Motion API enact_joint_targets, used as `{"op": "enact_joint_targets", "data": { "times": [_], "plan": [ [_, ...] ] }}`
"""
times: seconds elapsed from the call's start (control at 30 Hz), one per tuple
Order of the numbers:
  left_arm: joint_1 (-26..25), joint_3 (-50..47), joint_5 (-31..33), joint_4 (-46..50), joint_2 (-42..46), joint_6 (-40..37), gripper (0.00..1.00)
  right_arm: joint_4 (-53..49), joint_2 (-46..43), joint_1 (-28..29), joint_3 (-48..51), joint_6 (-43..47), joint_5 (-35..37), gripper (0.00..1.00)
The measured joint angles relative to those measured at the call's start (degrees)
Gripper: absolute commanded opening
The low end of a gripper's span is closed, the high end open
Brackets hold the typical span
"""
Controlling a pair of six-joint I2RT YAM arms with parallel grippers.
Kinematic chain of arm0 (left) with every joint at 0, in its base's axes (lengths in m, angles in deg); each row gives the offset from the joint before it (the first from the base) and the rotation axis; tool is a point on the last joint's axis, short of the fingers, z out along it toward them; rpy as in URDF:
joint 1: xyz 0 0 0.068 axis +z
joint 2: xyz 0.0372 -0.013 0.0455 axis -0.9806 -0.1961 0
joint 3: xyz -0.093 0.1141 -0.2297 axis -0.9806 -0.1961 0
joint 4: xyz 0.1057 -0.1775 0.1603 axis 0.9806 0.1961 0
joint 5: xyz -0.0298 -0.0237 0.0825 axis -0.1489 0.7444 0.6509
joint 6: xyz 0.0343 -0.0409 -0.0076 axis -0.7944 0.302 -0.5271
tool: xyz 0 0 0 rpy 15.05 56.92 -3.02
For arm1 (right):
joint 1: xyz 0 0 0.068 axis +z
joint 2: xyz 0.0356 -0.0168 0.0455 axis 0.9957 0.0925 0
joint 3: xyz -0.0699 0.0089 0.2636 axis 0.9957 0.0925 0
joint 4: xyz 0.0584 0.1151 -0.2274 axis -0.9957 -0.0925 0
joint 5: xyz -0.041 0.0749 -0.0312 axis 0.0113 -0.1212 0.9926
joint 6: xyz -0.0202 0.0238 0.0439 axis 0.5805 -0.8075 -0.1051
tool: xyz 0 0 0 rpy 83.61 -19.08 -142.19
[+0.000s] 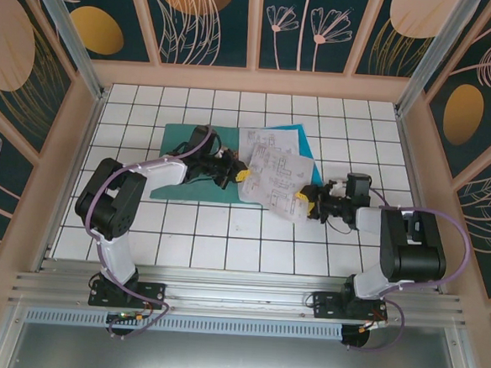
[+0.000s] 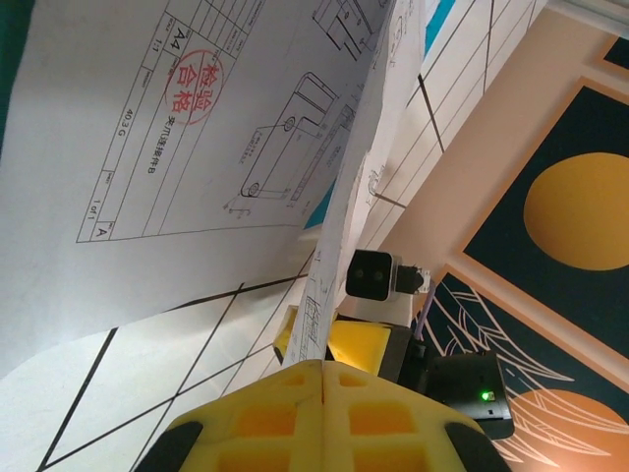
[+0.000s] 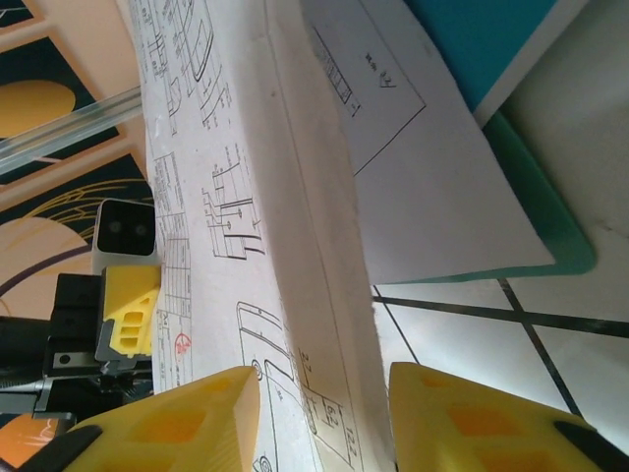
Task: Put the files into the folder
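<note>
The teal-green folder (image 1: 176, 158) lies flat at the back left of the tiled table. White printed files (image 1: 271, 173) lie in a loose stack over a cyan-blue sheet (image 1: 311, 159) to its right. One white sheet (image 2: 197, 147) is lifted and bowed between the two grippers. My left gripper (image 1: 243, 175) is shut on that sheet's left edge, the yellow fingertips (image 2: 295, 393) pressed together. My right gripper (image 1: 305, 202) straddles the sheet's right edge (image 3: 324, 324). Its fingers (image 3: 437, 403) stand apart with the paper between them. The folder's corner (image 3: 550, 226) shows beyond.
Wooden walls (image 1: 70, 163) with patterned panels enclose the white tiled table (image 1: 225, 233) on three sides. An aluminium rail (image 1: 238, 293) runs along the near edge by both arm bases. Bare tiles lie in front of the papers.
</note>
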Motion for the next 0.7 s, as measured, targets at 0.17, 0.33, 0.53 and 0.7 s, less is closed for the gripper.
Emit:
{"op": "enact_joint_targets", "data": {
  "times": [0.17,0.33,0.53,0.7],
  "plan": [
    [0.3,0.3,0.0,1.6,0.0,-1.4,0.0,-0.2,0.5,-0.4,-0.2,0.3,-0.3,0.31],
    [0.5,1.7,0.0,3.1,0.0,-2.8,0.0,-1.6,1.7,-0.9,-2.2,2.1,-0.4,0.25],
    [0.5,2.8,0.0,4.0,-0.2,-3.9,0.0,-3.7,3.0,-0.9,-4.4,4.2,-0.6,0.28],
    [0.6,2.8,0.0,4.0,-0.5,-3.9,0.0,-4.7,3.4,-0.8,-5.3,5.2,-1.1,0.29]
  ]
}}
